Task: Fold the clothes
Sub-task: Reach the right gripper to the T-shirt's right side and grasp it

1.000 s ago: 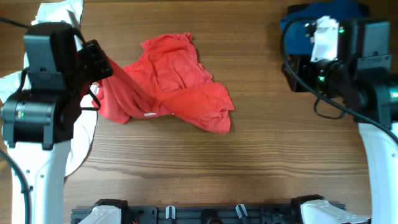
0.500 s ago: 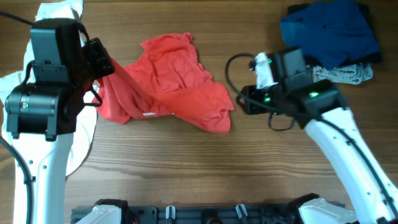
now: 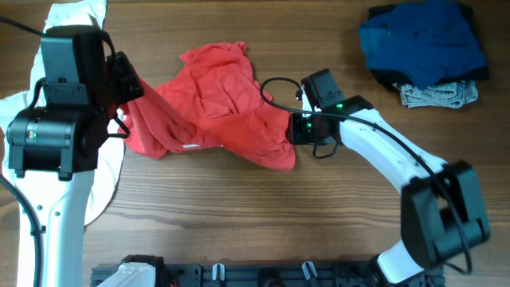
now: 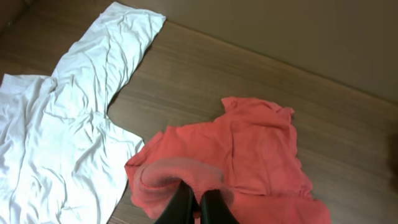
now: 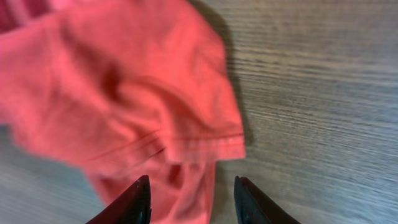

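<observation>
**While one side holds, we line up the other**

From overhead, the red tee (image 3: 215, 104) lies crumpled on the worktop (image 3: 239, 223), with the blue pile (image 3: 422, 40) well apart; no bin or basket shows. At the left wrist, our left jaws pinch a fold of it beside the white shirt (image 4: 68, 143). At the right wrist, our right jaws stand spread before the hem (image 5: 205, 146); we should bite one layer only.
</observation>
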Controlling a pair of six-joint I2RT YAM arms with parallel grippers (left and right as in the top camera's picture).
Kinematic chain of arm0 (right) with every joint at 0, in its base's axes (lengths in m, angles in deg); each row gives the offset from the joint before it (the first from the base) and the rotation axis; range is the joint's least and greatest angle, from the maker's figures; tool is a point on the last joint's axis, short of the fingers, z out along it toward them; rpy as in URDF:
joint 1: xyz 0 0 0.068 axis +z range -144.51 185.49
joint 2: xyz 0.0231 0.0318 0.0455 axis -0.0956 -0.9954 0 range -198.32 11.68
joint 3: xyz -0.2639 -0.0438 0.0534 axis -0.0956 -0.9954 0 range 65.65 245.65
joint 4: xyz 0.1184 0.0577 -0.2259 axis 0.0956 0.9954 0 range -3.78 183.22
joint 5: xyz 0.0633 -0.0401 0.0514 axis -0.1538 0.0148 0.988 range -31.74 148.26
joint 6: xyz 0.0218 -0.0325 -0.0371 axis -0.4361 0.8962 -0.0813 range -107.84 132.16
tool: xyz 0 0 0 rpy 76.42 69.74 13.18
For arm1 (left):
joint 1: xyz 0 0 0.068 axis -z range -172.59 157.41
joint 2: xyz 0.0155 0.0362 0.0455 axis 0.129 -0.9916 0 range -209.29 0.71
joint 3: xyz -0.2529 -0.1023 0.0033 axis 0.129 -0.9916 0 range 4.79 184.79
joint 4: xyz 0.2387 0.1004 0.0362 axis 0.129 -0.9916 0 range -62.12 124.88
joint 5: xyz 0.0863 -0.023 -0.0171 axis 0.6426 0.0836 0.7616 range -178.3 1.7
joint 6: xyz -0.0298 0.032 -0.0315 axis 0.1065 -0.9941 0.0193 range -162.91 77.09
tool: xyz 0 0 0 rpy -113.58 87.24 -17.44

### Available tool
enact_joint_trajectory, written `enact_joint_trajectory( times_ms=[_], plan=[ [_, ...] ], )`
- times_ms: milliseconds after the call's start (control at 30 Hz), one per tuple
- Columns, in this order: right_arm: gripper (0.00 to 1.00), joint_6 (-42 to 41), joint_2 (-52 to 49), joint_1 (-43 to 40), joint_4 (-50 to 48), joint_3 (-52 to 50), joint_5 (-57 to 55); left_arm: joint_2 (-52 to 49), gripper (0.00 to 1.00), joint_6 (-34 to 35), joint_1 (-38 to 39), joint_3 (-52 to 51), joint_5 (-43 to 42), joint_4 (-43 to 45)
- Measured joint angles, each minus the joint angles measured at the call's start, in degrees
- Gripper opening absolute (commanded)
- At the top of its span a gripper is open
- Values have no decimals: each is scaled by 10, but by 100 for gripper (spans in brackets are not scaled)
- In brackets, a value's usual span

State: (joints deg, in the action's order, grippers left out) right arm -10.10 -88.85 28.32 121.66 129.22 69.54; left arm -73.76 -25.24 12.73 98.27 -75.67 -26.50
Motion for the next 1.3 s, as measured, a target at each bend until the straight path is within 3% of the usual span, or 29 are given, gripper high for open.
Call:
enact_joint_trajectory(
  times_ms=[333,533,733,933,1100,1300],
  plan=[
    [50,-105,-33,0,-43,-2,-13,0,4,0,0,0,4,-3],
    [55,-129,-63,0,-42,-2,-25,0,4,0,0,0,4,-15],
    [53,-137,-65,0,-47,-2,-35,0,4,0,0,0,4,-17],
    [33,-141,-65,0,-61,-2,-21,0,4,0,0,0,4,-26],
    [26,-139,-66,-1,-62,-2,-13,0,4,0,0,0,4,-28],
    [4,-134,-66,-2,-83,-2,-10,0,4,0,0,0,4,-28]
  ],
)
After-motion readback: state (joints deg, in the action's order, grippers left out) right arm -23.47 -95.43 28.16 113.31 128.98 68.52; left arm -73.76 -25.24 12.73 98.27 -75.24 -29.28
